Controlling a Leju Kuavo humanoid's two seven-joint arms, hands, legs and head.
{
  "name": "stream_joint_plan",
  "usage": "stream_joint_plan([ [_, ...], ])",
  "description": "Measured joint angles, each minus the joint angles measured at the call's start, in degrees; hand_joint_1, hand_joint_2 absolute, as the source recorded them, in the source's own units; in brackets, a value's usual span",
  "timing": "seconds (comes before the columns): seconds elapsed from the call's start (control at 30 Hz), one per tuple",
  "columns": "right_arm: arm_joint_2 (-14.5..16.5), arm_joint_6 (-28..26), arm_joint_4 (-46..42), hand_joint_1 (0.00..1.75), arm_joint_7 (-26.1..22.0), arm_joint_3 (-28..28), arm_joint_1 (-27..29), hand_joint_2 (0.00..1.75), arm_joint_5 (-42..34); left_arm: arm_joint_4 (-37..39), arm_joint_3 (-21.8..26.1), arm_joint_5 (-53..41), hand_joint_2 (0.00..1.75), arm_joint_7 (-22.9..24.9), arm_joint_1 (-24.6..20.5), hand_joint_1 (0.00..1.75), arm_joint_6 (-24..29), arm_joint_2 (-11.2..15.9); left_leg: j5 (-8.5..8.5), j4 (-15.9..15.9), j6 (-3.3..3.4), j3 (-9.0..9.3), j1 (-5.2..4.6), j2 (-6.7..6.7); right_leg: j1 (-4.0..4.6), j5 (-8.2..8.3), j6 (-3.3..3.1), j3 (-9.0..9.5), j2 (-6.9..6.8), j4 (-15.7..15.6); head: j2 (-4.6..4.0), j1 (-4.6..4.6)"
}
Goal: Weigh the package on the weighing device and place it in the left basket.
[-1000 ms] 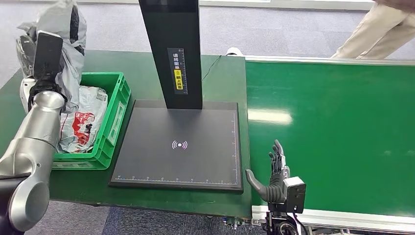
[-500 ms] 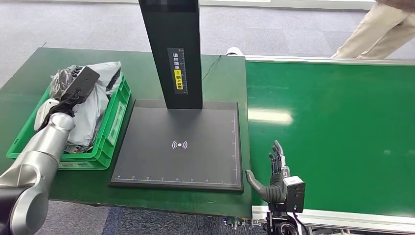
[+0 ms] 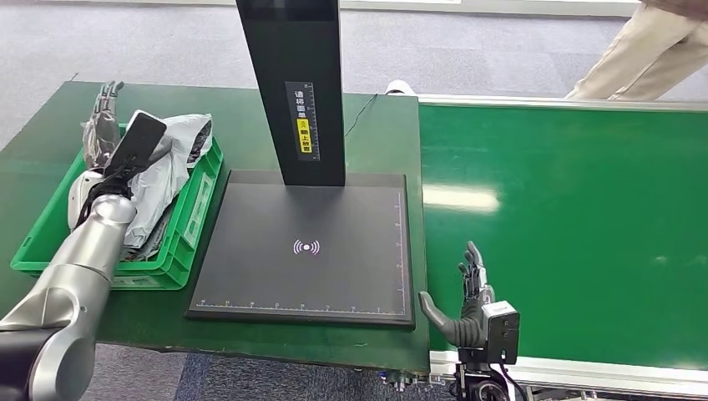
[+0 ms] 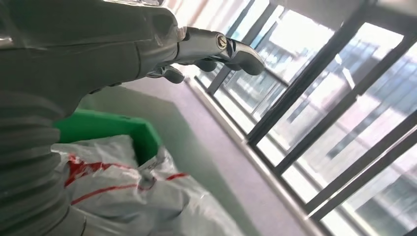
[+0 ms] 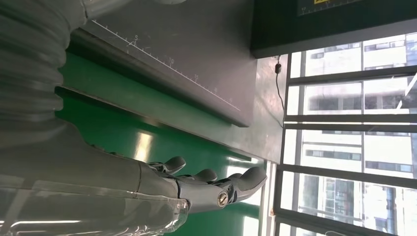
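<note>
Two bags were piled in your green basket [image 3: 194, 213] on the left: the grey package [image 3: 171, 171] lay on top, slumped over the far right corner, with a white red-printed bag [image 4: 147, 196] under it. Your left hand [image 3: 102, 117] was above the basket's far end, fingers spread, gripping nothing. Your left forearm crossed over the basket and covered a good part of it. The black weighing device [image 3: 334, 242] sat just right of the basket, its tall post [image 3: 296, 83] rising behind. Your right hand [image 3: 463, 296] was splayed and bare at the conveyor belt's [image 3: 568, 225] near edge. A person's leg [image 3: 643, 50] showed far right.
</note>
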Motion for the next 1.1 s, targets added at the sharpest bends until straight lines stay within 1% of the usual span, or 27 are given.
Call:
stream_joint_plan([
  [0.07,0.18,-0.29,-0.22,0.0,0.21,-0.08,0.29,1.75,0.03,-5.38,0.66,1.89,1.75,-1.84,3.39,0.0,0.5,-0.87,-0.01,0.0,0.0,0.01,-0.02,0.02,-0.02,0.0,0.0,-0.01,0.03,0.0,0.0,-0.01],
  [0.17,0.28,-0.58,-0.72,0.0,0.32,-0.2,0.78,1.75,0.05,-14.87,0.58,4.72,1.75,-3.84,9.95,0.0,0.73,-2.18,-0.03,0.0,-0.01,-0.01,-0.03,0.06,-0.03,-0.01,0.0,-0.02,0.07,-0.01,0.0,-0.01],
  [0.27,0.42,-0.82,-1.37,0.0,0.4,-0.35,1.57,1.75,0.11,-24.96,-0.18,7.45,1.75,-6.6,18.11,0.0,2.2,-3.96,-0.08,0.0,-0.02,0.0,-0.06,0.11,-0.06,-0.02,0.01,-0.05,0.15,-0.02,0.0,-0.03],
  [0.33,0.64,-0.93,-2.03,0.0,0.66,-0.45,2.32,1.75,0.33,-31.71,-1.31,7.81,1.75,-8.46,24.79,0.0,3.01,-5.99,-0.12,0.0,0.0,0.0,-0.08,0.1,-0.09,-0.05,0.02,-0.06,0.15,-0.03,0.0,-0.03],
  [0.4,0.98,-0.92,-2.73,0.0,1.1,-0.48,3.05,1.75,0.68,-37.09,-3.37,7.22,1.75,-9.24,31.51,0.0,3.29,-8.32,-0.15,0.0,0.03,-0.01,-0.09,0.09,-0.11,-0.08,0.03,-0.06,0.14,-0.04,0.0,-0.01],
  [0.5,1.49,-0.72,-3.34,0.0,1.81,-0.39,3.9,1.75,1.37,-42.09,-7.75,7.58,1.75,-9.41,40.22,0.0,1.61,-11.75,-0.21,0.0,0.05,-0.02,-0.12,0.1,-0.14,-0.1,0.05,-0.05,0.15,-0.06,0.0,-0.01],
  [0.57,1.73,-0.48,-3.33,0.0,2.27,-0.32,4.31,1.75,1.62,-43.67,-10.32,10.12,0.87,-10.52,44.78,0.0,-0.73,-13.87,-0.23,0.0,0.06,-0.01,-0.13,0.1,-0.15,-0.1,0.05,-0.05,0.15,-0.07,0.0,-0.02],
  [0.63,1.96,0.09,-3.09,0.0,2.42,-0.22,4.53,1.75,1.87,-44.24,-12.17,14.99,0.0,-12.52,48.37,0.0,-4.18,-15.98,-0.23,0.0,0.06,-0.01,-0.13,0.06,-0.14,-0.1,0.05,-0.04,0.13,-0.07,0.0,-0.01],
  [0.7,2.27,0.92,-2.71,0.0,2.23,0.03,4.65,1.75,2.31,-44.19,-13.43,20.31,0.87,-14.37,51.17,0.0,-8.33,-18.07,-0.22,-0.01,0.06,0.01,-0.12,0.06,-0.14,-0.1,0.05,-0.02,0.13,-0.07,0.0,-0.02],
  [0.77,2.56,1.35,-2.27,0.0,2.28,0.54,4.72,1.75,3.11,-43.61,-14.33,23.47,1.75,-15.35,53.05,0.0,-11.27,-19.98,-0.22,-0.01,0.06,0.02,-0.12,0.05,-0.13,-0.1,0.05,-0.01,0.13,-0.07,0.0,-0.03],
  [0.87,2.82,0.35,-1.26,0.0,2.86,1.92,4.67,1.75,5.17,-41.72,-15.32,25.42,1.75,-15.7,54.83,0.0,-13.63,-22.11,-0.21,-0.01,0.06,0.04,-0.11,0.05,-0.12,-0.1,0.05,0.02,0.13,-0.07,0.0,-0.02],
  [0.93,2.96,-0.65,-0.47,0.0,3.1,2.92,4.66,1.75,6.15,-40.47,-15.69,25.85,1.75,-15.89,55.85,0.0,-14.27,-23.03,-0.21,-0.02,0.06,0.04,-0.11,0.05,-0.12,-0.1,0.05,0.02,0.13,-0.07,0.0,-0.02],
  [1.1,2.88,-3.03,0.73,0.0,2.44,5.15,5.05,1.75,6.46,-39.55,-16.17,24.08,1.75,-15.6,58.26,0.0,-14.73,-24.04,-0.21,-0.01,0.06,0.03,-0.11,0.04,-0.12,-0.1,0.05,0.0,0.13,-0.07,0.0,-0.01],
])
